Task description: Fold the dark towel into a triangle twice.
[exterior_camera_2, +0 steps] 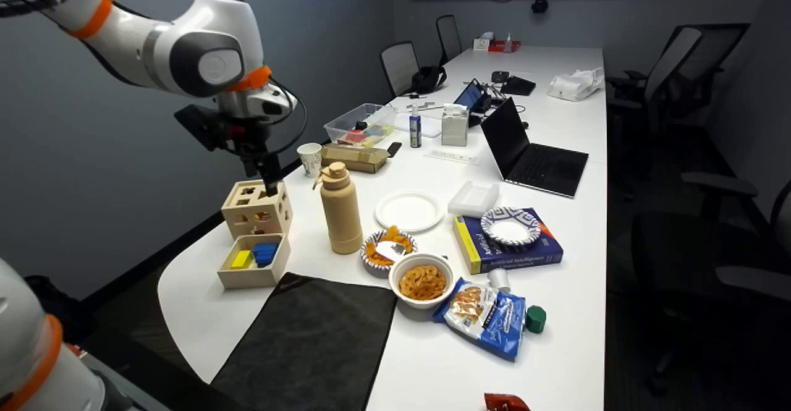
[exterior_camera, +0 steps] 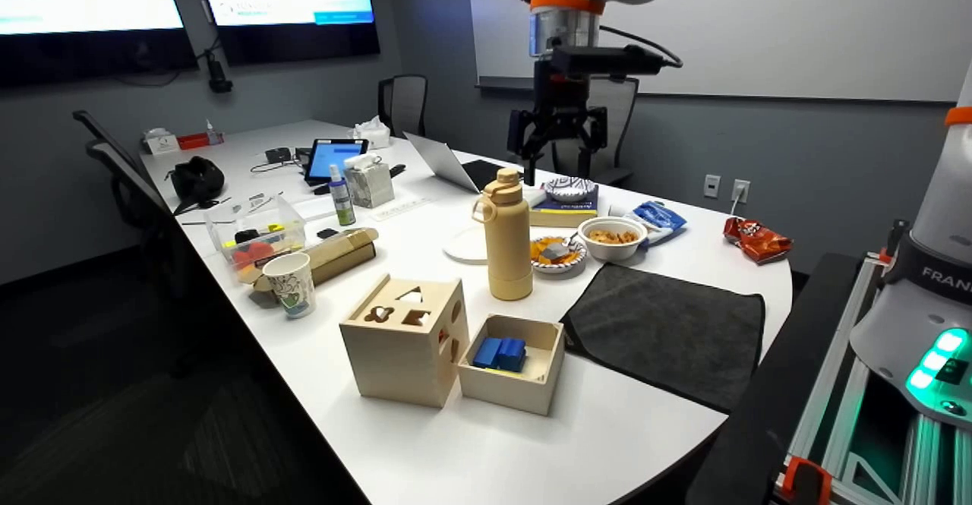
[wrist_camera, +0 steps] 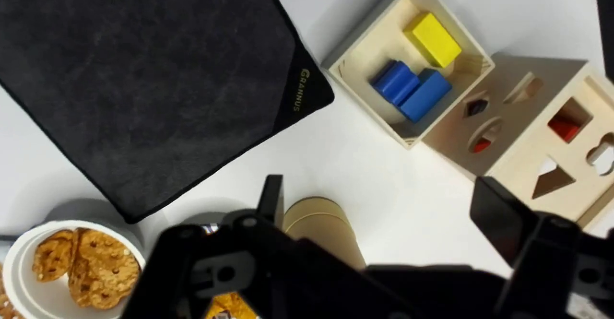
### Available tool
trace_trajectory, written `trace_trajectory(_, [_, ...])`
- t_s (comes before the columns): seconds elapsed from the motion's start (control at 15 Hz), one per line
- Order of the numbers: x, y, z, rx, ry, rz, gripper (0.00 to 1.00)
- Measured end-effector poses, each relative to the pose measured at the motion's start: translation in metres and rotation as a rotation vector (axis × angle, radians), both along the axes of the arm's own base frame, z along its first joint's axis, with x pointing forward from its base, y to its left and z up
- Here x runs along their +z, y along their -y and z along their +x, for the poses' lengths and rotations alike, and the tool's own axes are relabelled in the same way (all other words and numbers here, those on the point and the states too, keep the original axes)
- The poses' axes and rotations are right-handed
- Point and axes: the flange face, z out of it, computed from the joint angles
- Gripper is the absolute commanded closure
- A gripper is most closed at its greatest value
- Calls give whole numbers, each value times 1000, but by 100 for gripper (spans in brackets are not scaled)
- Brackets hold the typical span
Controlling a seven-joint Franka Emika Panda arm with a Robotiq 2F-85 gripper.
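Dark towel [exterior_camera: 668, 330]: in an exterior view it lies flat and unfolded on the bench [exterior_camera: 607, 429]; the step in hand is probably the first triangle, best done by carrying one corner straight along the diagonal to its opposite. It looks roughly square and single-layered.

Jaws: spread, pinching nothing, high over the bench, well apart from the dark towel.

Bottle [exterior_camera_2: 342, 213]: in an exterior view it stands upright near the dark towel; travelling high until clear of it seems wise, since a low sweep could topple it.

Bowl [exterior_camera_2: 420, 261]: it sits just beside a corner of the dark towel, so a grasp there risks a knock. The fabric looks matt charcoal, without clear creases; its near end runs out of view.

Lettered corner [wrist_camera: 304, 88]: in the wrist view it lies just beside the wooden tray [wrist_camera: 383, 45]; narrowing the jaws before descending, pinching shallowly and laying tip to tip should keep the triangle true. This patch looks smooth black against mottled pile, and the edge towards the bowl waves slightly.
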Motion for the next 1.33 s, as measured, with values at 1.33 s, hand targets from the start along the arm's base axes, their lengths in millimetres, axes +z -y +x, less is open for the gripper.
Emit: trace_trajectory(1.33, [-230,22,20,-668,-177,45,0])
